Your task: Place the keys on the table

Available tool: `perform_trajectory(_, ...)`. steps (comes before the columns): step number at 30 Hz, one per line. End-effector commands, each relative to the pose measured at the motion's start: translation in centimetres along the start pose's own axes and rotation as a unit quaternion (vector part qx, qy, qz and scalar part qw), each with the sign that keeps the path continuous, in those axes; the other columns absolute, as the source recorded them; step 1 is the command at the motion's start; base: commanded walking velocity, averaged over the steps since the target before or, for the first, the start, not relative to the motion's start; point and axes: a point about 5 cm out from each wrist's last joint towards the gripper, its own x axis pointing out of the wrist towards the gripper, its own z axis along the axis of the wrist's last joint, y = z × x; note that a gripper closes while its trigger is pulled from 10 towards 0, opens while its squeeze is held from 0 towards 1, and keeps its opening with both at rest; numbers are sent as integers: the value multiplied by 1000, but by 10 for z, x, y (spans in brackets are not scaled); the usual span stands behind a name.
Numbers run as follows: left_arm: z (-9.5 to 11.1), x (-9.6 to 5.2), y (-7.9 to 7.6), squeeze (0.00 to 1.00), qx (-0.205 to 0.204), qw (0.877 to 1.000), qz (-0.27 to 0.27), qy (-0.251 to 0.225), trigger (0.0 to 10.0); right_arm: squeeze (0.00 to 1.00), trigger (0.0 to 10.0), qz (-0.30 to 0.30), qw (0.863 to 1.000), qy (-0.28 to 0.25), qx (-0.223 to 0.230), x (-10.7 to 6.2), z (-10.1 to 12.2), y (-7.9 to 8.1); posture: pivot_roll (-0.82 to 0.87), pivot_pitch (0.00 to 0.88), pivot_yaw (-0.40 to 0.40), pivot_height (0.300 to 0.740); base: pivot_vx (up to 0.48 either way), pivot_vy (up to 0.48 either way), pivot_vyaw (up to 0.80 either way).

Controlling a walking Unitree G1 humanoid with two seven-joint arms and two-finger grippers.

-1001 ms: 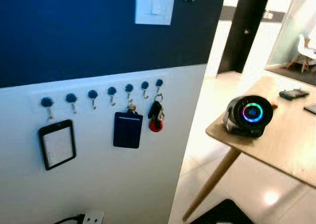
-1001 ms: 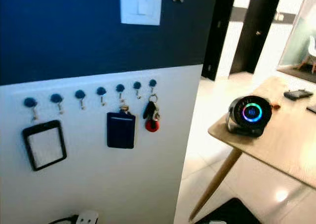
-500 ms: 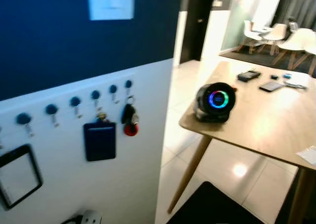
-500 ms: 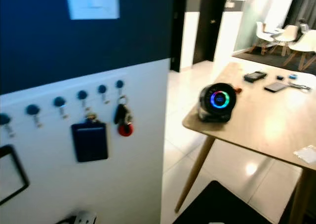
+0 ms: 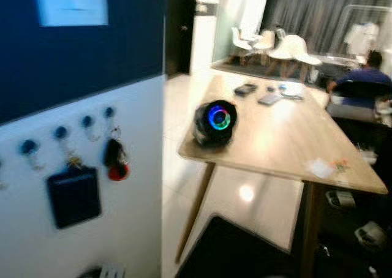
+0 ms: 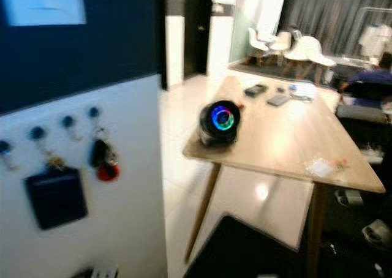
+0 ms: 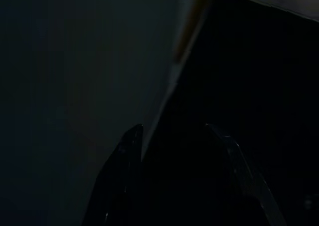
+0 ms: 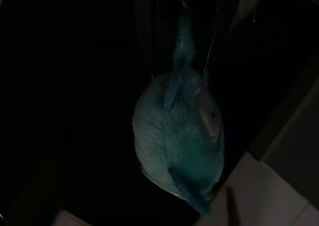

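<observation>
A teal plush keychain dangles from our right hand, so we're holding the keys while heading to the table; left hand hangs narrow.

Wooden table, round speaker aboard

Head stereo pair looks forward-down, sharing wall hooks and table; wrist cameras face dark floor.
</observation>
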Motion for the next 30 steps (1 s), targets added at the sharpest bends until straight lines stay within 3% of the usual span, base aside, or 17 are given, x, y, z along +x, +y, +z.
perform_trajectory(1, 0, 0, -2, 0, 4, 1000, -5, -2, 10000, 0, 10000, -2, 1000, 4, -5, 0, -1, -2, 33, 40, -5, 740, 0, 0, -800)
perform_trajectory(30, 0, -1, -2, 0, -5, 1000, 3, -6, 10000, 0, 10000, 9, 1000, 1, -29, 1, 2, -3, 28, 33, -17, 740, 0, 0, -800)
